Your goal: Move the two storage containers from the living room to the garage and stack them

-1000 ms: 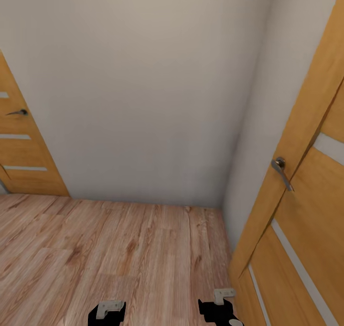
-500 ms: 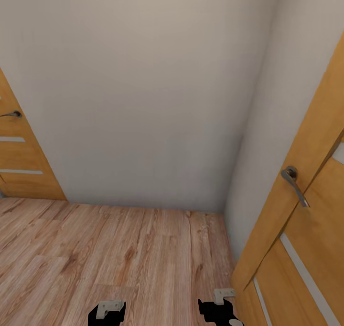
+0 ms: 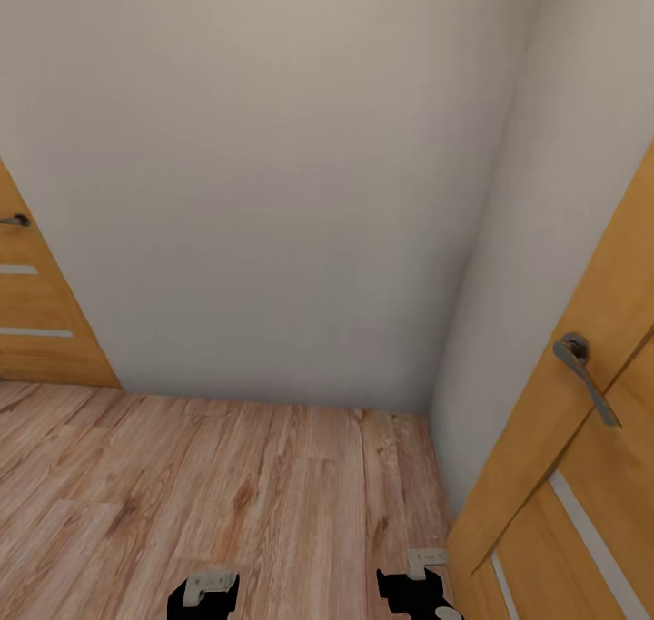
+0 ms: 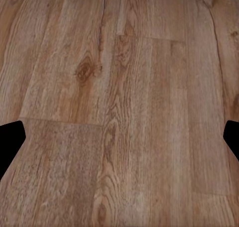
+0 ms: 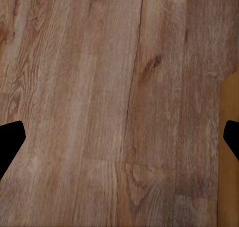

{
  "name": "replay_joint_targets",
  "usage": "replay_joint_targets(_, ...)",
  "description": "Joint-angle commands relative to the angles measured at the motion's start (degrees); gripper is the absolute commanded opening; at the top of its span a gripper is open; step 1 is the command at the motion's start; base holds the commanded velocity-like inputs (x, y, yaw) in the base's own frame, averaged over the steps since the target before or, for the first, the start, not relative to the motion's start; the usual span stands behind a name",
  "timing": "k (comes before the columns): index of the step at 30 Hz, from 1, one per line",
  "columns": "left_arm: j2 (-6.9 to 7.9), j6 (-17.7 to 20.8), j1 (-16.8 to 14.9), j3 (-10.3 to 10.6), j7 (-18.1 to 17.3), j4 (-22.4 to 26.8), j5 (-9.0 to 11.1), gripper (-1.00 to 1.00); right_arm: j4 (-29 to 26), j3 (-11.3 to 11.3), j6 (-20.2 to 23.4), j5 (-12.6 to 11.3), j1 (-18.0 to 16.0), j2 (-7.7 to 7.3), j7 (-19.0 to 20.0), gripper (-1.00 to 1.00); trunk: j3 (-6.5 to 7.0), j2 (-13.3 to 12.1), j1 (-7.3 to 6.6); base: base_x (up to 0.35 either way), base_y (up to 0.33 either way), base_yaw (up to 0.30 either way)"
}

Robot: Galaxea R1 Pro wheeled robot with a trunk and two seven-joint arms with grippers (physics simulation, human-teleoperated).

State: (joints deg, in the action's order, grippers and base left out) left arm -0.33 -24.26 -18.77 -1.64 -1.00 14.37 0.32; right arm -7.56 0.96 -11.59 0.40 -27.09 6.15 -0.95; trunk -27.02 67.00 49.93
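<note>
We are seeing neither orange-red bin here, so we cannot say where the containers are lying. We are looking from the head camera into a corner of a room with a light wood-plank floor (image 3: pixel 227 475), where a plain cream wall (image 3: pixel 263 166) ahead is meeting a second cream wall (image 3: pixel 545 239) running back along our right side.

Our left gripper (image 3: pixel 205 593) is showing at the lower edge of the head view as a black body with a pale bracket on top, hanging over the planks. In the left wrist view its two dark fingertips (image 4: pixel 11 142) are standing wide apart at opposite edges, with bare wood grain between them, so its jaws are spread and gripping nothing.

Our right gripper (image 3: pixel 413 584) is sitting near the foot of an orange-brown wooden door with pale horizontal strips (image 3: pixel 590 475), which is leaning into the picture on our right and carrying a grey metal lever handle (image 3: pixel 586 375). In the right wrist view its dark fingertips (image 5: pixel 11 142) are likewise far apart over the planks, holding nothing, and a strip of the orange door is showing at one edge.

On our far left a second orange-brown door with pale strips (image 3: pixel 36 329) is standing against the wall, with its own grey handle (image 3: pixel 13 221) partly cut off.
</note>
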Motion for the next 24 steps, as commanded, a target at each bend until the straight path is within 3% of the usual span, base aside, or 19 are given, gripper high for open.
replay_joint_targets(1, -0.02, -0.18, -0.04, -0.17, -0.11, -0.05, 0.03, 1.0, 0.05, 0.09, -0.18, 0.04, -0.03, 0.0, -0.1, 1.0, -0.05, 0.03, 0.01, 0.078, 0.0, 0.0)
replay_joint_targets(13, -0.02, -0.18, -0.04, -0.14, -0.13, -0.05, 0.03, 1.0, 0.04, 0.09, -0.18, 0.04, -0.02, 0.0, -0.1, 1.0, -0.05, 0.03, 0.01, 0.217, 0.0, 0.0)
replay_joint_targets(24, -0.02, -0.18, -0.04, -0.12, -0.14, -0.05, 0.03, 1.0, 0.04, 0.09, -0.18, 0.04, -0.03, 0.0, -0.1, 1.0, -0.05, 0.03, 0.01, 0.082, 0.0, 0.0)
